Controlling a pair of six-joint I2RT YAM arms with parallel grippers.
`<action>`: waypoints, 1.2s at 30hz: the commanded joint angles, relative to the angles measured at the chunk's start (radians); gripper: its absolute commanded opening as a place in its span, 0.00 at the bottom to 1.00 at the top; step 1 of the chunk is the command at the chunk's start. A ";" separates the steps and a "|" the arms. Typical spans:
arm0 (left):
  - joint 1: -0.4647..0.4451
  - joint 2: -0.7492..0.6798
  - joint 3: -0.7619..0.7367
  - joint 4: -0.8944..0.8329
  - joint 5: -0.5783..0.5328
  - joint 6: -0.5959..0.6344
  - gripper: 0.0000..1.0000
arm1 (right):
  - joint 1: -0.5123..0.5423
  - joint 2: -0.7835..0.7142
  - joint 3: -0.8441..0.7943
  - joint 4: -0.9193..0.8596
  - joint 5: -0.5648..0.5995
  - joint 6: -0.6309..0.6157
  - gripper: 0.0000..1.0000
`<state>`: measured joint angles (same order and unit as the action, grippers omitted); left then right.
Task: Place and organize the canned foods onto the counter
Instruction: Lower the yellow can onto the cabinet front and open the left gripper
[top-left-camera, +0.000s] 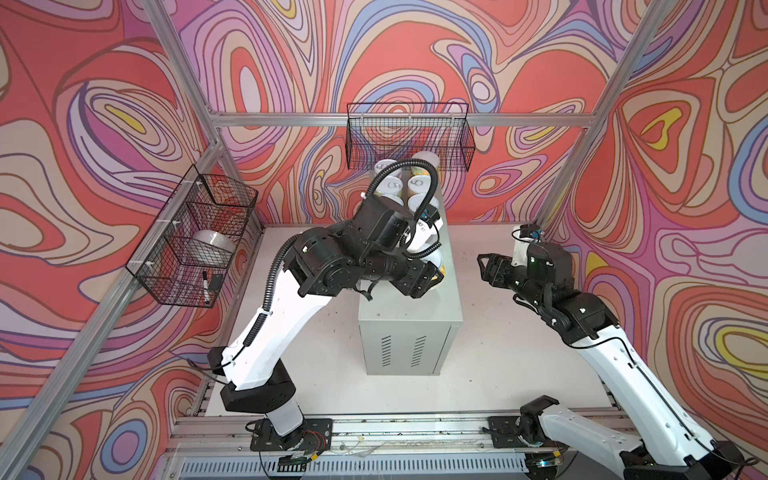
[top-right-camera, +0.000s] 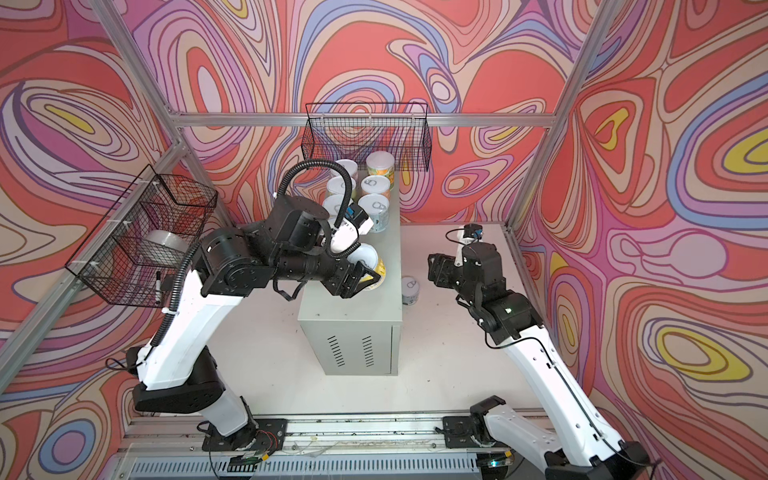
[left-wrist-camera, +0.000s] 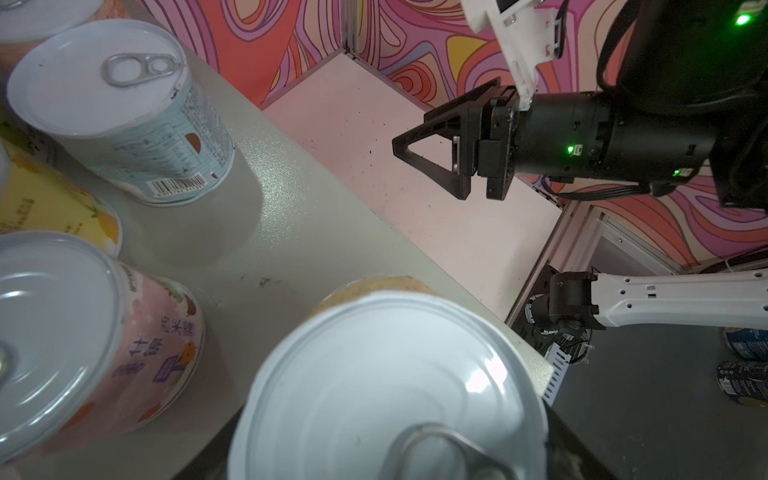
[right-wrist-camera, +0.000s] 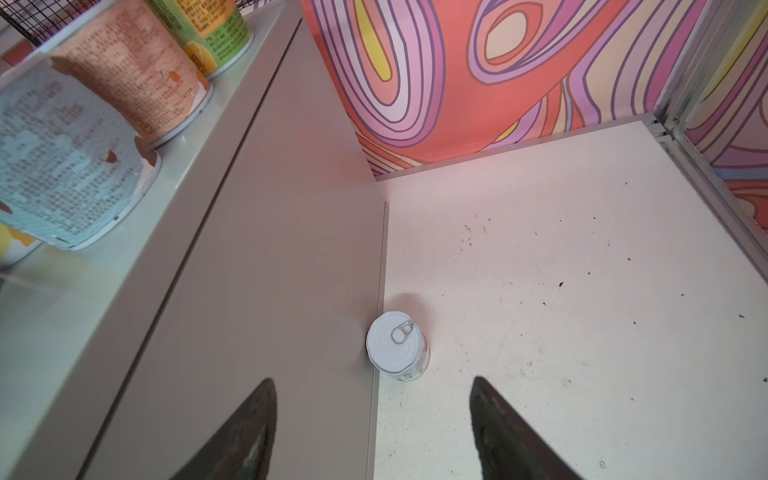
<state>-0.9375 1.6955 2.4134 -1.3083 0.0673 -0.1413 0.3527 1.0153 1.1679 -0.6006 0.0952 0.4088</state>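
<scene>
Pinching a yellow-labelled can (top-right-camera: 368, 259), left end effector (top-right-camera: 367, 276) should lower it upright beside the pink can (left-wrist-camera: 158, 349) on the desk (top-right-camera: 353, 309); right end effector (top-left-camera: 483, 269) spread.

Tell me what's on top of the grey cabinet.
Upright cans in two rows at the far end; the left gripper holds a tilted can above the cabinet. Its arm covers part of one row.

Bench (top-right-camera: 332, 309) near end bare; far half packed with cans (top-right-camera: 374, 208), basket (top-right-camera: 365, 137) just behind. Left arm (top-right-camera: 299, 262) and held can (top-right-camera: 372, 266) bar the middle. A lone can (top-right-camera: 410, 289) sits just right of the bench; open beyond.
</scene>
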 joint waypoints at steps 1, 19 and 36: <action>0.000 0.006 0.035 -0.003 -0.042 0.020 0.00 | -0.006 -0.014 0.031 -0.014 0.007 -0.008 0.75; -0.001 0.046 -0.034 0.008 -0.110 0.032 0.91 | -0.005 0.012 0.038 0.022 -0.154 0.038 0.76; 0.000 0.010 0.043 0.123 -0.172 0.086 1.00 | -0.006 -0.003 0.150 0.017 -0.218 0.002 0.77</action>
<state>-0.9363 1.7416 2.4241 -1.2251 -0.0639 -0.0875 0.3519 1.0233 1.2842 -0.5911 -0.0933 0.4313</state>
